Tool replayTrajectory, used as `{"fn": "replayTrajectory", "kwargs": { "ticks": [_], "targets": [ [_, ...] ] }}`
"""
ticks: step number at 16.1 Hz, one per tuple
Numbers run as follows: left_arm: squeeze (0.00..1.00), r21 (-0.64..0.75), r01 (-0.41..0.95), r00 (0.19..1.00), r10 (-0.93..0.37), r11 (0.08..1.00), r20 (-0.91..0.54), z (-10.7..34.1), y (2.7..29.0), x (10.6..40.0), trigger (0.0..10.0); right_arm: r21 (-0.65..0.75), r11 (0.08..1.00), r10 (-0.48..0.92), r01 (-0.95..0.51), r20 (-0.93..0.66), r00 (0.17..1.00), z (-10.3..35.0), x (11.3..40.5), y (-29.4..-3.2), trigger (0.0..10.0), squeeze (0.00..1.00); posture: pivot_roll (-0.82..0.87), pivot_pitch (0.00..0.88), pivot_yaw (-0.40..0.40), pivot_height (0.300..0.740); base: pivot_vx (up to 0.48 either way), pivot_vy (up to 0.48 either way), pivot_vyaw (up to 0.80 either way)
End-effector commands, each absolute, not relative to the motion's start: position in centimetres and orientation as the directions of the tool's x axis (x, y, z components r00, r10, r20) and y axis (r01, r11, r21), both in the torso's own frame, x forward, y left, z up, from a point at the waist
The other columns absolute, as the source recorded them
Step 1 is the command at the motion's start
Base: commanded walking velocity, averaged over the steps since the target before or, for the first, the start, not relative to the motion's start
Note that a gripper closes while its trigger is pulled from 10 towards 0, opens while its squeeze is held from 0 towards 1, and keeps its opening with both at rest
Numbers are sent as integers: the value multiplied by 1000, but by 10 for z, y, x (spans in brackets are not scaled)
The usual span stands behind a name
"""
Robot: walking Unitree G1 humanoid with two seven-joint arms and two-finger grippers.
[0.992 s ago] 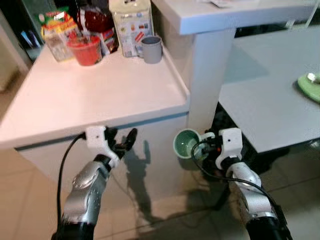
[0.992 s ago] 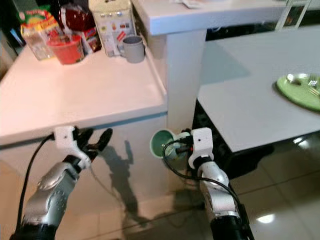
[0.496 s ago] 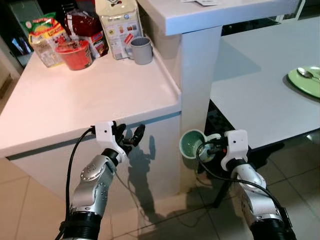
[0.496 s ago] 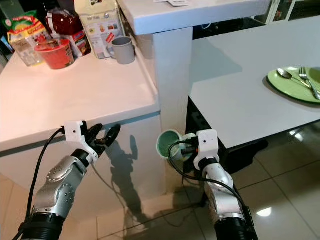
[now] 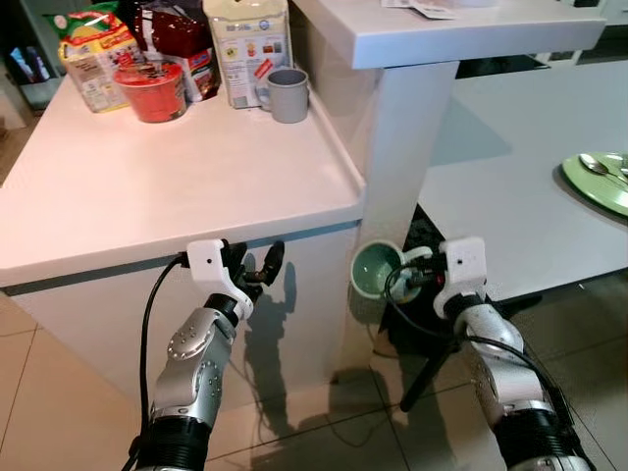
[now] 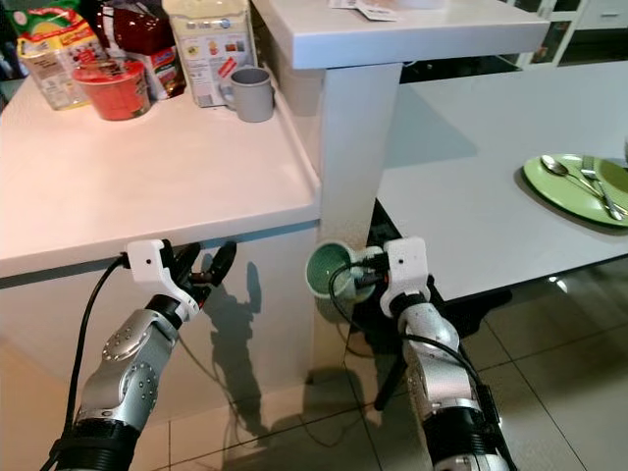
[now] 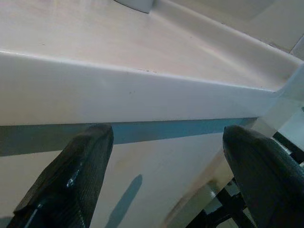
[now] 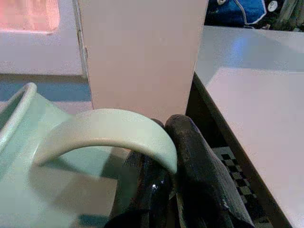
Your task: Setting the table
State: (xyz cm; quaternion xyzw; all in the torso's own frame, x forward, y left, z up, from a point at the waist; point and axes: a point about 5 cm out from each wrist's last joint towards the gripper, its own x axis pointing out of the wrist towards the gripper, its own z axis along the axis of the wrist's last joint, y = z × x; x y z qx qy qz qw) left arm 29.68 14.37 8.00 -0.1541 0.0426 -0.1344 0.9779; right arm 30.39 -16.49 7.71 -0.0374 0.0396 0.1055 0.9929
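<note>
My right gripper point(image 5: 414, 272) is shut on the handle of a pale green mug point(image 5: 374, 270), held low in front of the white pillar point(image 5: 397, 147). In the right wrist view the mug's handle point(image 8: 109, 133) curves over my black fingers point(image 8: 199, 175). My left gripper point(image 5: 257, 272) stands open just below the counter's front edge point(image 5: 196, 245); its two fingers point(image 7: 71, 175) are spread wide with nothing between them. A green plate point(image 6: 579, 186) with a spoon and a fork lies on the grey dining table point(image 6: 471, 206) at the far right.
On the white counter's back stand a grey mug point(image 5: 289, 95), a red bowl point(image 5: 155, 90), a white carton point(image 5: 245, 49) and snack packets. The white pillar carries a raised shelf between counter and table. Tiled floor lies below, with dark table legs near my right arm.
The camera has shifted a little; counter and table sit slightly differently in view. Both arms keep their poses, the right still holding the green mug, the left still open.
</note>
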Motion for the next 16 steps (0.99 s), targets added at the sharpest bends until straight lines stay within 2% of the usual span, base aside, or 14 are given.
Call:
{"fn": "replayTrajectory", "kwargs": {
  "ticks": [1,15,16],
  "targets": [
    [0,-276,247,961,-271,929,-51,79,144,298,10000,-43,979,196,-200,-95,976,76,306,-166,10000,0,-31,0,3,740,0,0,0],
    [0,-225,267,959,-282,937,-34,94,139,309,10000,-20,975,218,-221,-110,970,70,307,-160,10000,0,-16,0,15,740,0,0,0],
    [0,-219,267,959,-281,939,-35,94,139,310,10000,-18,975,217,-220,-110,970,70,307,-159,10000,0,-16,0,16,740,-382,0,0]
  ]
}}
